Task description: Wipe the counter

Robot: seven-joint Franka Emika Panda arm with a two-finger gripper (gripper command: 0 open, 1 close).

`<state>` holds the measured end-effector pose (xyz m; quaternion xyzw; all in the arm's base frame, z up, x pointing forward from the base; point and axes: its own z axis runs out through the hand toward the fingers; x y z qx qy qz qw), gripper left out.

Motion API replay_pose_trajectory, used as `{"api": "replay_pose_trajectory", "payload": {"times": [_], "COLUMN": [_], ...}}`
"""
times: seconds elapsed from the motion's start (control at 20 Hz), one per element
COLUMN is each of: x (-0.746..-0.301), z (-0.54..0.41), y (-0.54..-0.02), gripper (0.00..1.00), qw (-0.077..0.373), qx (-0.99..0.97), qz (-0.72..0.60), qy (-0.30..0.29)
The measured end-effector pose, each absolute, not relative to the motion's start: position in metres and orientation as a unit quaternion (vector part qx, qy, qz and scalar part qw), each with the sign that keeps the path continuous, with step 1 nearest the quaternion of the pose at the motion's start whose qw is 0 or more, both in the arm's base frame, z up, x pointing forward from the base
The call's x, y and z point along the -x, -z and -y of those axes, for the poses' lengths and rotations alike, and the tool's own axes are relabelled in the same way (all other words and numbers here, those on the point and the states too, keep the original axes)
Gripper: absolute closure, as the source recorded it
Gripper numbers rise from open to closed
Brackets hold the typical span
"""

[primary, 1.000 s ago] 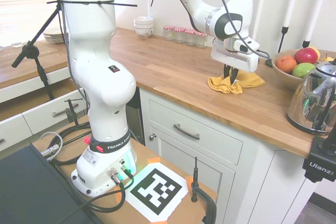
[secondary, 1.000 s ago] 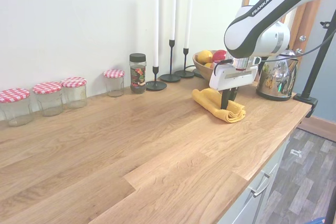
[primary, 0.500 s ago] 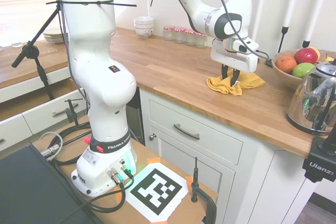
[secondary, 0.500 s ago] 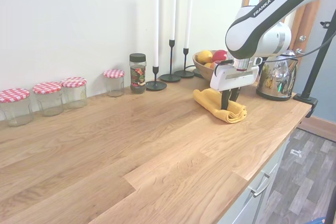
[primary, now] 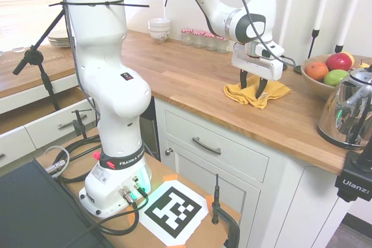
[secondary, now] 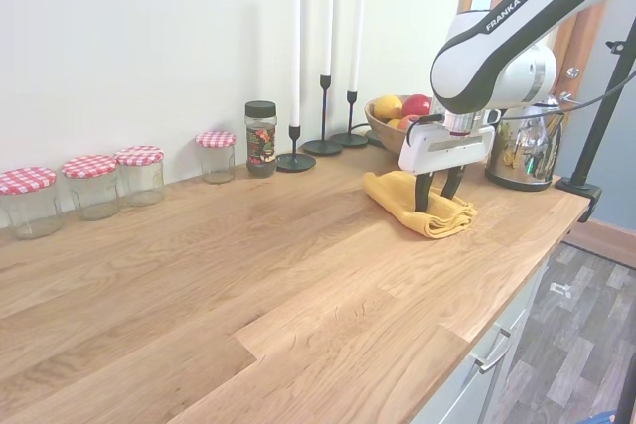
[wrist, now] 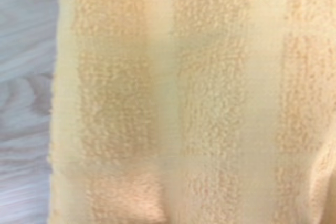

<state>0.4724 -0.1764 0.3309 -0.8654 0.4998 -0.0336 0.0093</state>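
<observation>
Our gripper (primary: 251,90) hangs straight down over a crumpled yellow cloth (primary: 256,93), its two dark fingers (secondary: 423,192) spread apart with the cloth bunched between and around their tips; we cannot tell whether the tips press it down or only touch it. We see the cloth (secondary: 417,203) lying on the counter (primary: 192,76), a long warm-brown butcher-block top that runs over white panelled cabinets with a metal bar handle (primary: 207,146). From the second exterior view, the counter (secondary: 248,275) stretches wide and bare in front of the cloth. Along the wall behind it we find glass jars with red-checked lids (secondary: 91,184), a dark-lidded spice jar (secondary: 261,138), and three black candlesticks holding tall white candles (secondary: 325,57). Just beyond the cloth sits a wooden bowl of fruit (primary: 324,69), and near it, toward the counter's end, a shiny metal kettle (primary: 349,111). Our wrist view is filled almost wholly by soft yellow towelling (wrist: 199,103), blurred, with a strip of wood grain (wrist: 26,103) along one side.
</observation>
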Motion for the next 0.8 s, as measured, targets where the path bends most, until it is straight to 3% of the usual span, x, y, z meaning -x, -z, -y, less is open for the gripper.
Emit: {"api": "replay_pose_trajectory", "payload": {"times": [0.45,0.8], "x": [-0.454,-0.451], "z": [0.198,0.201], "y": [-0.383,-0.386], "gripper": [0.0,0.0], "qw": [0.044,0.054], "qx": [0.853,0.851], "qz": [-0.517,-0.519], "qy": [0.057,0.055]}}
